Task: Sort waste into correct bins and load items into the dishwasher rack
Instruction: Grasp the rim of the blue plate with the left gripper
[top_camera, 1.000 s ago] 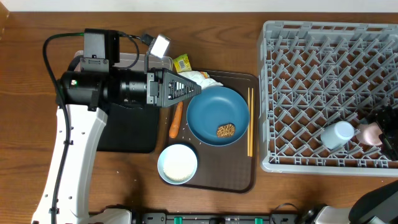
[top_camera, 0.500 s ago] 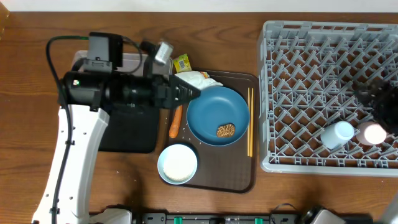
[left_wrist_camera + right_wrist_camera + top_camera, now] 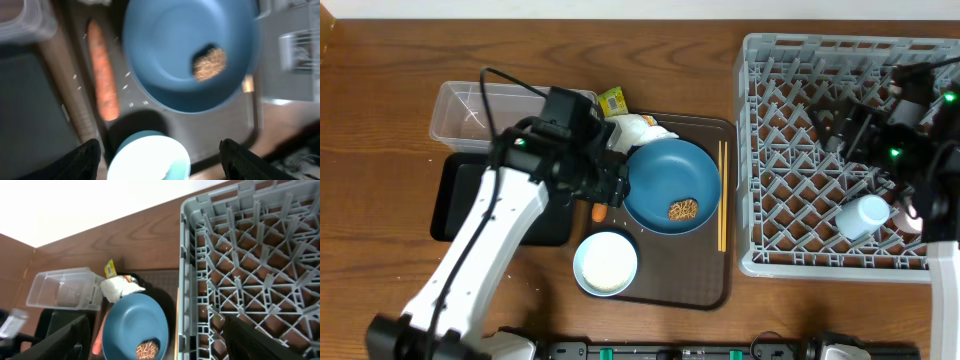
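The orange carrot [image 3: 599, 211] [image 3: 102, 75] lies on the serving tray, left of the blue plate [image 3: 665, 170] [image 3: 185, 45], which holds brown scraps [image 3: 683, 210] [image 3: 209, 64]. The white bowl [image 3: 606, 263] [image 3: 148, 157] holds rice. Chopsticks [image 3: 722, 195] lie right of the plate. The tissue [image 3: 642, 130] and packet [image 3: 612, 100] lie behind it. My left gripper [image 3: 611, 183] [image 3: 160, 162] is open and empty above the carrot and bowl. My right gripper [image 3: 842, 130] [image 3: 156, 327] is open and empty over the grey rack [image 3: 800, 150] [image 3: 250, 255]. A blue cup [image 3: 863, 215] and pink cup [image 3: 912, 216] lie in the rack.
The clear tub [image 3: 470, 108] [image 3: 65, 287] stands at the back left, with the black tray [image 3: 460, 205] in front of it, partly under my left arm. The dark brown serving tray [image 3: 705, 285] carries the plate, bowl and carrot. A few rice grains [image 3: 129, 88] lie beside the carrot.
My left arm has swung forward and turned down over the carrot and bowl. My right arm has moved from the cups at the rack's right edge up and left over the rack.
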Tool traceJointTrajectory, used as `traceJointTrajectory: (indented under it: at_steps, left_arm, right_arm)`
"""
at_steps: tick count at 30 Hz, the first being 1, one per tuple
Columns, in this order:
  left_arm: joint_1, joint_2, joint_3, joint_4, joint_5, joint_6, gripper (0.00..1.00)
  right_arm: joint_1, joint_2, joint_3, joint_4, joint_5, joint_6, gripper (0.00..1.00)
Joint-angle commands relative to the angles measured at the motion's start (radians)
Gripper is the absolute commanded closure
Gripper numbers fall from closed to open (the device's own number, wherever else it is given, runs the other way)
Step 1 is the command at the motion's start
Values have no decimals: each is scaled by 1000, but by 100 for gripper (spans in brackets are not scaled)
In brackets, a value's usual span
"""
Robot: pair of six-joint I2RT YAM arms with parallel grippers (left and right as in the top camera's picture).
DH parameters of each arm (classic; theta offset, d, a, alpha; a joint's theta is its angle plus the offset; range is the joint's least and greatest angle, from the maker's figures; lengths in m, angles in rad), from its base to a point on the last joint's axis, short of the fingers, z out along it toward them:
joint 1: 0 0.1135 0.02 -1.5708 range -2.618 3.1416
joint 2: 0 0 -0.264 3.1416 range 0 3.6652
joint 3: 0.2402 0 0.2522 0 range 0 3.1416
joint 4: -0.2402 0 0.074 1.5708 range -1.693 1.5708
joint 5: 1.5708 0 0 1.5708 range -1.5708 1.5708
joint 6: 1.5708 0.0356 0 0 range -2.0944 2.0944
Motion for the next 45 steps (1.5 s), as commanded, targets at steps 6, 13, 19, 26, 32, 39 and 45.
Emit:
traceJointTrajectory:
  at_steps: [6,13,19,26,32,39,45]
  left_arm:
    - [-23,136,-27,78,-100,-21,25]
    - [-94,249,-27,172,-119,-21,30]
    - [-132,356,-27,249,-253,-19,45]
    - [-131,396,-27,286,-257,74,59]
    - [-132,402,-34,338,-256,119,79]
    - [-132,421,-35,354,-256,119,81]
    - [-132,479,-35,360,-255,118,80]
  right_arm:
    - [46,64,8,4,47,31,21]
    - [46,93,8,4,47,38,21]
    - [46,98,8,3,47,38,21]
    - [46,98,8,0,47,39,21]
    - [46,98,8,1,47,42,21]
    - [46,98,8,-2,47,42,21]
    - [46,98,8,-4,47,42,21]
